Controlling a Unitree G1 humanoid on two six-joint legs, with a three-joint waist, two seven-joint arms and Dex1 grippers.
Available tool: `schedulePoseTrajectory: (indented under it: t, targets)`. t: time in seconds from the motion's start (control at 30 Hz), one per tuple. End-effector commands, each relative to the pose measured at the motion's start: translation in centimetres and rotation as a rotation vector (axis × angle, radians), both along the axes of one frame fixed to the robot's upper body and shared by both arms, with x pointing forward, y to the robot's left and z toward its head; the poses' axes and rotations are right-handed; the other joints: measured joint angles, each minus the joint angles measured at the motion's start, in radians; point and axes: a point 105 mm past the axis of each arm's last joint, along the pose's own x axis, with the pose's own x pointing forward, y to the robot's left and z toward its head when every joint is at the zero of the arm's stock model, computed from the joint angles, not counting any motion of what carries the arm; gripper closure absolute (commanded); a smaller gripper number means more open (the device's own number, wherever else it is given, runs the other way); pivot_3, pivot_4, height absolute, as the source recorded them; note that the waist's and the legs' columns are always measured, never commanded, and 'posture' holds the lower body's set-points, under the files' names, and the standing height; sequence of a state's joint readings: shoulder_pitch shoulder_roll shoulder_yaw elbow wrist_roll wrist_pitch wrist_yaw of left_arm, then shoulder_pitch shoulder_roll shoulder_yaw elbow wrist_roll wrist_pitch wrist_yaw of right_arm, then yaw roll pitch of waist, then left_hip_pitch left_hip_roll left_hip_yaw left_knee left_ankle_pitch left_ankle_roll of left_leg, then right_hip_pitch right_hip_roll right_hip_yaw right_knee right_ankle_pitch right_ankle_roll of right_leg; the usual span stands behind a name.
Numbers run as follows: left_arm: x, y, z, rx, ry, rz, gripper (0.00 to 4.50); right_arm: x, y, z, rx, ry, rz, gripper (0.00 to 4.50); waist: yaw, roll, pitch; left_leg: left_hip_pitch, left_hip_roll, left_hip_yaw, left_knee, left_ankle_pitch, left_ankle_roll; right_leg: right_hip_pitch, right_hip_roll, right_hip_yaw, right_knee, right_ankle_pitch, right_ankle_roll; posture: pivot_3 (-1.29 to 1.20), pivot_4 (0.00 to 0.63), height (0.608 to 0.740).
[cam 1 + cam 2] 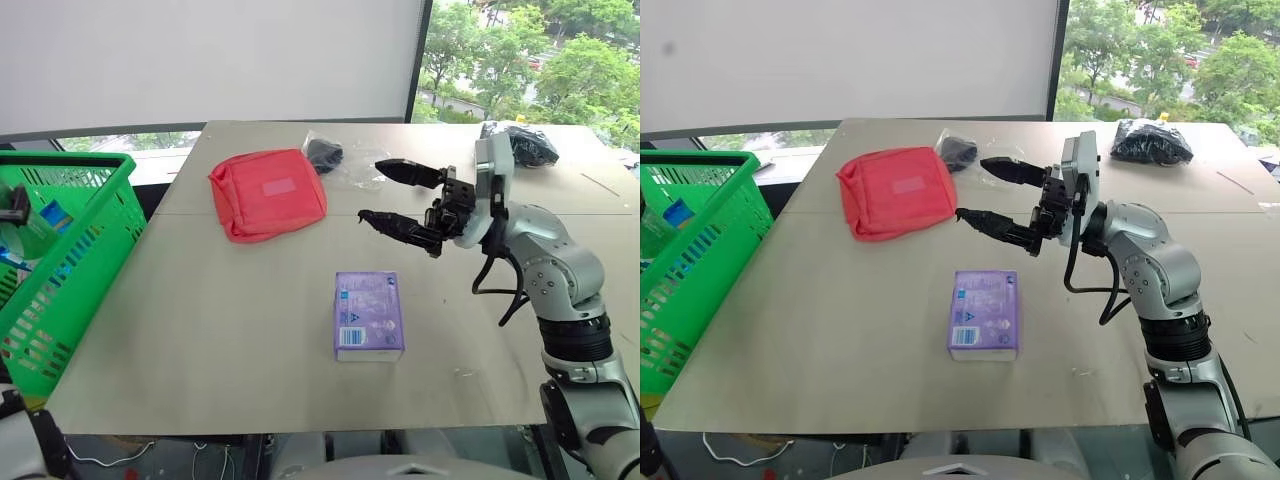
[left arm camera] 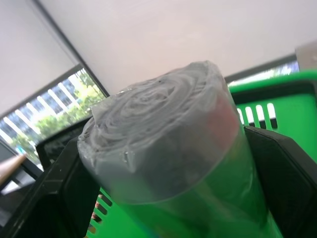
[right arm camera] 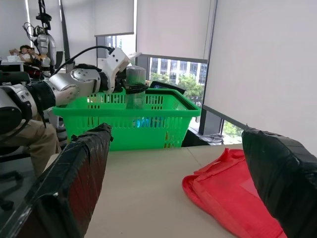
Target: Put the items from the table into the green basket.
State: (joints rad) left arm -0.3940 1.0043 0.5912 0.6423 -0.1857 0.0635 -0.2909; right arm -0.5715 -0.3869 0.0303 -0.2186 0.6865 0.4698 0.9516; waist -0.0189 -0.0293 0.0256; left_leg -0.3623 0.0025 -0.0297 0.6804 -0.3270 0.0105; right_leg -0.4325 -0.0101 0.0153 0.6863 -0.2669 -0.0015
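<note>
The left tool (image 3: 130,88) holds the white-and-green cylinder container (image 3: 135,85) over the green basket (image 3: 148,130), ready to drop it. The right tool (image 1: 385,195) hangs wide above the surface (image 1: 200,330); the red pouch (image 1: 267,193) near the far edge looks next.

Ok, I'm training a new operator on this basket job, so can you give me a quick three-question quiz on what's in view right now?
1. True or false: the purple box lies on the table, outside the green basket.
2. The right gripper has its fingers: A) open, holding nothing; B) shut and empty; C) shut on the purple box.
3. Which item lies at the table's far right corner?

Key:
1. True.
2. A.
3. The black crinkled bag.
</note>
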Motion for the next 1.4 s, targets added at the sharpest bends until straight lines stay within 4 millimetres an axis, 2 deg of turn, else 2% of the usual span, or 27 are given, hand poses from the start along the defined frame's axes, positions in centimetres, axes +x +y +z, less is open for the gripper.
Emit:
schedulePoseTrajectory:
  t: [0.03, 0.23, 0.3, 0.33, 0.43, 0.47, 0.53, 0.6, 0.63, 0.67, 0.73, 0.8, 0.93, 1.03, 1.13, 1.27, 1.4]
  targets:
    - [-1.1, 0.7, 2.9, -0.062, -0.187, 0.028, 0.08, -0.4, -0.4, 1.1, 0.02, -0.057, -0.01, 0.0, 0.001, 0.0, 0.0, 0.0, 0.0, 0.0, 0.002, 0.0, 0.0, 0.0, 0.0, 0.0, 0.002, 0.0, 0.0, 0.01, 0.0, 0.74]
    - [-1.4, 0.6, 4.6, -0.108, -0.31, 0.014, 0.08, -0.3, -0.4, 1.1, 0.023, -0.059, -0.012, 0.0, 0.003, 0.0, 0.0, 0.002, 0.0, 0.0, 0.004, 0.0, 0.0, 0.0, 0.0, 0.0, 0.007, 0.0, 0.0, 0.01, 0.0, 0.74]
    - [-0.8, -0.5, 5.2, -0.085, -0.318, -0.046, 0.08, -0.3, -0.4, 1.2, 0.022, -0.06, -0.013, 0.0, 0.004, 0.0, -0.001, 0.002, 0.0, 0.0, 0.004, 0.0, 0.0, 0.0, 0.0, 0.0, 0.008, 0.0, 0.0, 0.01, 0.0, 0.74]
    - [-0.2, -1.7, 5.4, -0.081, -0.32, -0.118, 0.08, -0.2, -0.4, 1.1, 0.021, -0.059, -0.014, 0.0, 0.004, 0.001, -0.001, 0.002, 0.0, 0.0, 0.004, 0.0, 0.0, 0.0, 0.0, 0.0, 0.008, 0.0, 0.0, 0.01, 0.0, 0.74]
    - [1.5, -6.7, 4.9, -0.094, -0.278, -0.398, 0.08, -0.2, -0.7, 0.9, 0.012, -0.052, -0.022, 0.0, 0.008, 0.0, -0.002, 0.001, -0.001, -0.002, 0.005, 0.0, 0.0, 0.0, -0.001, 0.0, 0.008, 0.0, 0.0, 0.01, 0.0, 0.74]
    - [1.7, -7.7, 4.6, -0.1, -0.261, -0.453, 0.08, -0.2, -0.8, 0.8, 0.009, -0.049, -0.025, 0.0, 0.007, 0.0, -0.002, 0.001, -0.001, -0.002, 0.005, 0.0, 0.0, 0.0, -0.001, 0.0, 0.009, 0.0, 0.0, 0.01, 0.0, 0.74]
    - [2.0, -11.8, 2.2, -0.165, -0.145, -0.655, 0.08, -0.2, -1.4, 0.3, -0.01, -0.036, -0.044, 0.0, 0.002, 0.002, -0.004, 0.001, -0.001, -0.002, 0.005, 0.0, 0.0, 0.0, -0.001, 0.0, 0.008, 0.0, 0.0, 0.01, 0.0, 0.74]
    - [1.4, -16.1, -0.8, -0.323, -0.021, -0.848, 0.08, -0.3, -2.2, -0.4, -0.038, -0.021, -0.066, 0.0, -0.001, 0.003, -0.004, 0.001, -0.001, -0.001, 0.005, 0.0, 0.0, 0.0, -0.001, 0.001, 0.008, 0.0, 0.0, 0.01, 0.0, 0.74]
    - [1.0, -17.4, -1.6, -0.386, 0.016, -0.896, 0.08, -0.3, -2.4, -0.6, -0.046, -0.016, -0.072, 0.0, -0.004, 0.003, -0.004, 0.001, -0.001, -0.001, 0.005, 0.0, 0.0, 0.0, -0.001, 0.001, 0.008, 0.0, 0.0, 0.01, 0.0, 0.74]
    - [0.3, -20.2, -3.0, -0.514, 0.063, -1.003, 0.08, -0.4, -2.9, -0.9, -0.056, -0.005, -0.085, 0.0, -0.009, 0.003, -0.004, 0.001, -0.001, -0.001, 0.005, 0.0, 0.0, 0.0, -0.001, 0.002, 0.008, 0.0, 0.0, 0.0, 0.0, 0.74]
    - [-1.2, -24.8, -5.5, -0.624, 0.193, -1.13, 0.08, -0.6, -3.7, -1.6, -0.076, 0.019, -0.102, 0.0, -0.011, 0.003, -0.004, 0.001, -0.001, -0.001, 0.005, 0.0, 0.0, 0.0, -0.001, 0.001, 0.008, 0.0, 0.0, 0.0, 0.0, 0.74]
    - [-2.0, -27.7, -7.6, -0.712, 0.279, -1.15, 0.08, -1.0, -4.5, -2.6, -0.122, 0.045, -0.112, 0.0, -0.009, 0.003, -0.004, 0.001, -0.001, -0.001, 0.005, -0.001, 0.002, 0.001, -0.001, 0.002, 0.008, 0.0, 0.0, 0.0, 0.0, 0.74]
    - [-3.4, -33.0, -9.7, -0.915, 0.354, -1.234, 0.08, -2.8, -6.5, -5.4, -0.233, 0.129, -0.102, 0.0, 0.006, 0.006, -0.004, 0.006, -0.001, -0.001, 0.006, -0.003, 0.005, 0.006, 0.0, 0.002, 0.007, 0.0, 0.0, -0.04, 0.0, 0.74]
    - [-3.8, -35.2, -11.7, -0.97, 0.456, -1.208, 0.08, -3.9, -8.4, -7.8, -0.362, 0.15, -0.108, 0.0, 0.005, 0.014, -0.004, 0.019, -0.001, -0.001, 0.004, -0.003, 0.005, 0.021, 0.001, 0.002, 0.004, -0.001, 0.0, -0.07, 0.0, 0.74]
    - [-3.6, -36.2, -13.5, -0.974, 0.543, -1.122, 0.08, -4.7, -10.1, -9.2, -0.45, 0.171, -0.103, 0.0, 0.001, 0.017, -0.004, 0.022, -0.001, 0.0, 0.004, -0.003, 0.005, 0.025, 0.004, 0.005, 0.001, -0.001, 0.0, -0.09, 0.0, 0.74]
    - [-2.9, -36.1, -15.3, -0.991, 0.588, -0.967, 0.08, -5.2, -10.8, -9.5, -0.472, 0.174, -0.094, 0.0, -0.009, 0.018, -0.005, 0.026, 0.002, 0.002, 0.004, -0.003, 0.005, 0.031, 0.01, 0.01, 0.0, -0.001, 0.0, -0.12, 0.0, 0.74]
    - [-3.0, -37.3, -16.5, -1.041, 0.625, -0.925, 0.08, -5.3, -10.5, -9.3, -0.461, 0.163, -0.103, 0.0, -0.024, 0.019, -0.005, 0.034, 0.002, 0.002, 0.003, -0.003, 0.005, 0.039, 0.011, 0.01, -0.004, -0.001, 0.0, -0.13, 0.0, 0.74]
